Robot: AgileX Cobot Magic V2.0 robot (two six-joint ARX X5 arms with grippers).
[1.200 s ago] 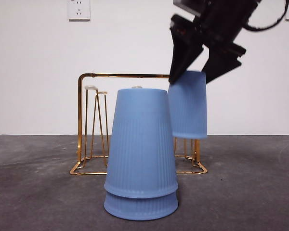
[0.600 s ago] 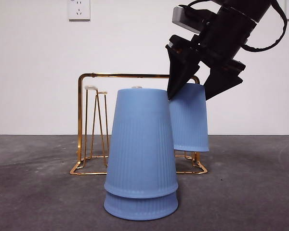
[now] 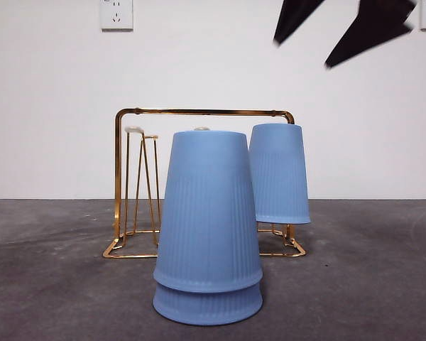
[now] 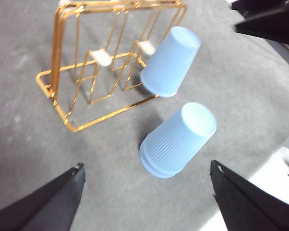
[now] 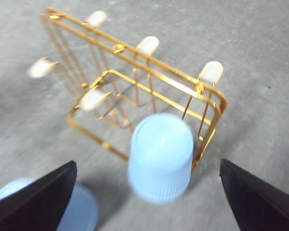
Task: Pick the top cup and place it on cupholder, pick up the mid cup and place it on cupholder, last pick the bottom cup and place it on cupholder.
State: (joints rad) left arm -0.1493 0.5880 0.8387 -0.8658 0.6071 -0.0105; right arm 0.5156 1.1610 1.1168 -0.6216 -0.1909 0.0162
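A gold wire cupholder [image 3: 199,111] stands at the back of the table. One blue cup [image 3: 278,174] hangs upside down over a prong at its right end, also seen in the left wrist view [image 4: 171,60] and the right wrist view [image 5: 160,156]. In front stands a stack of two upside-down blue cups [image 3: 208,213] [image 4: 178,139]. My right gripper [image 3: 302,55] is high at the top right, open and holding nothing, well above the hung cup. My left gripper [image 4: 147,164] is open too and is off to the side of the stack, pointing slantwise toward it.
Several free prongs with white tips [image 3: 134,129] stand at the rack's left end. A wall socket [image 3: 116,14] sits on the white wall behind. In the left wrist view the table's pale edge [image 4: 274,183] lies close to the stack.
My right gripper lowered the blue cup onto the rack's right prong, let go of it and rose up and away. The cup stays on the rack. The stack has not moved.
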